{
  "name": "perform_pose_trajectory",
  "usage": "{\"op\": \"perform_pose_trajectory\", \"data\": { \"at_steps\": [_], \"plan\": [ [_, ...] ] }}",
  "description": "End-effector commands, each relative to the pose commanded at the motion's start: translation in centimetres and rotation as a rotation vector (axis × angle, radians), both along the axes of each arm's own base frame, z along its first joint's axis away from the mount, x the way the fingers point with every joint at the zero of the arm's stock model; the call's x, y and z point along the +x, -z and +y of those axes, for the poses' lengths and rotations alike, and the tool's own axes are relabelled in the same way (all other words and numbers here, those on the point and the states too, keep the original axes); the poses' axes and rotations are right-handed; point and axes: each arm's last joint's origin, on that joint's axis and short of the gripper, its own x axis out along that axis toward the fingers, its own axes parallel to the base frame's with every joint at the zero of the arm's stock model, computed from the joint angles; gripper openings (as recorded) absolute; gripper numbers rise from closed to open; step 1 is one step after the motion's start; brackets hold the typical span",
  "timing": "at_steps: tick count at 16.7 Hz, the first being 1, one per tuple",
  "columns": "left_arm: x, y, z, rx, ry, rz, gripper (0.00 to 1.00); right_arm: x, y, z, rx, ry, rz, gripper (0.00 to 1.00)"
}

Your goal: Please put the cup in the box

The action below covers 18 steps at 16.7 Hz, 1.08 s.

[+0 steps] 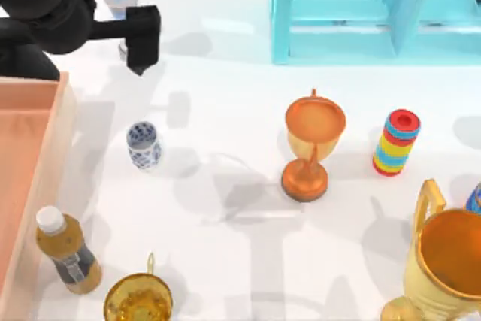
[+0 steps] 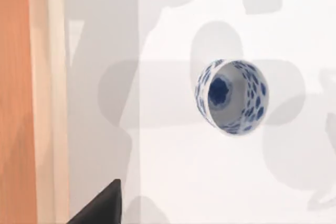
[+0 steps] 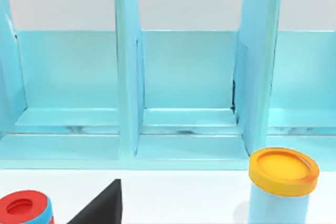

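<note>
Standing upright on the white bench (image 1: 240, 110), the cup (image 1: 143, 145) sits just right of the box (image 1: 60, 122) wall, apart from it (blue pattern inside and out). Left pincer (image 1: 141, 35) hangs above the bench beyond the cup; whether its fingers are spread I cannot tell. An orange trophy (image 1: 312, 144) stands well to the right

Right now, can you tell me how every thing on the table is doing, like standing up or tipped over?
cup: upright on the table, empty, outside the box.
box: open-topped, at the table's left edge.
left gripper: raised behind the cup, holding nothing.
bottle: upright, capped, beside the box wall.
orange trophy: upright.
gold trophy: upright.
small gold goblet: upright.
ring stack: upright.
turquoise shelf: upright, compartments open.
</note>
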Motion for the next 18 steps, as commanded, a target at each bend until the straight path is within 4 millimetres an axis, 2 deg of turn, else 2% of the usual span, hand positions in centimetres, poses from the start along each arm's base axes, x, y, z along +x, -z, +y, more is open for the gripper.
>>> {"op": "perform_pose_trajectory", "data": {
  "at_steps": [3, 7, 10, 15, 18],
  "plan": [
    [3.3, 2.2, -2.7, 0.046, 0.003, 0.152, 1.0, 0.0, 0.0, 0.0, 0.0, 0.0, 0.0, 1.0],
    [5.8, 4.8, -5.2, 0.095, 0.005, 0.282, 1.0, 0.0, 0.0, 0.0, 0.0, 0.0, 0.0, 1.0],
    [6.2, 5.4, -5.8, 0.106, 0.006, 0.309, 1.0, 0.0, 0.0, 0.0, 0.0, 0.0, 0.0, 1.0],
    [6.3, 5.5, -5.6, 0.105, 0.002, 0.308, 1.0, 0.0, 0.0, 0.0, 0.0, 0.0, 0.0, 1.0],
    [6.4, 7.6, -5.8, 0.108, 0.006, 0.313, 1.0, 0.0, 0.0, 0.0, 0.0, 0.0, 0.0, 1.0]
  ]
}}
